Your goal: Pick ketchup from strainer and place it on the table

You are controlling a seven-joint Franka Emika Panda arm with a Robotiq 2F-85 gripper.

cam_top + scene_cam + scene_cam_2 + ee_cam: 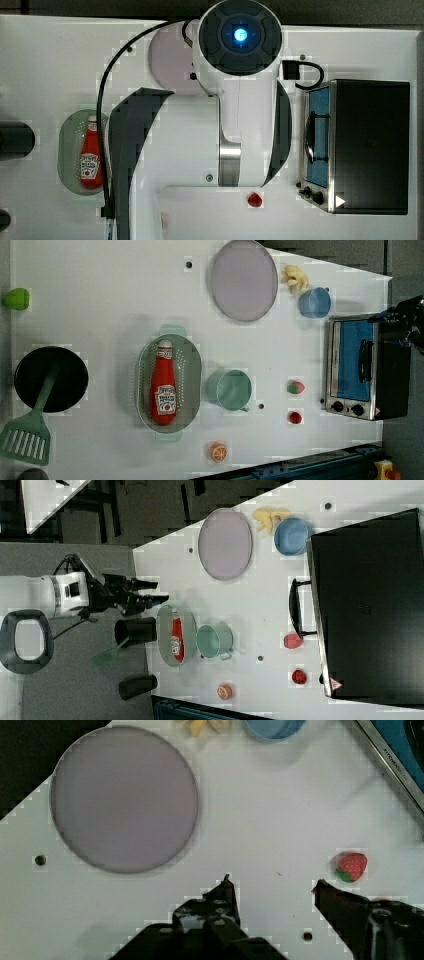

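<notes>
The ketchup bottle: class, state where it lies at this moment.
In the left view, the ketchup lies flat inside the strainer, cap toward the top of the left view, with the green cup just to the strainer's right on the table.

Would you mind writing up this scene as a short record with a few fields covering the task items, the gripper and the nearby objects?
ketchup: lying flat inside the strainer, cap toward the left view's top
strainer: on the table, beside the green cup
table: white, with small dark holes
gripper: open, holding nothing, above the table
nearby: grey plate, blue cup, toaster oven, strawberry
task state: ketchup not yet picked
</notes>
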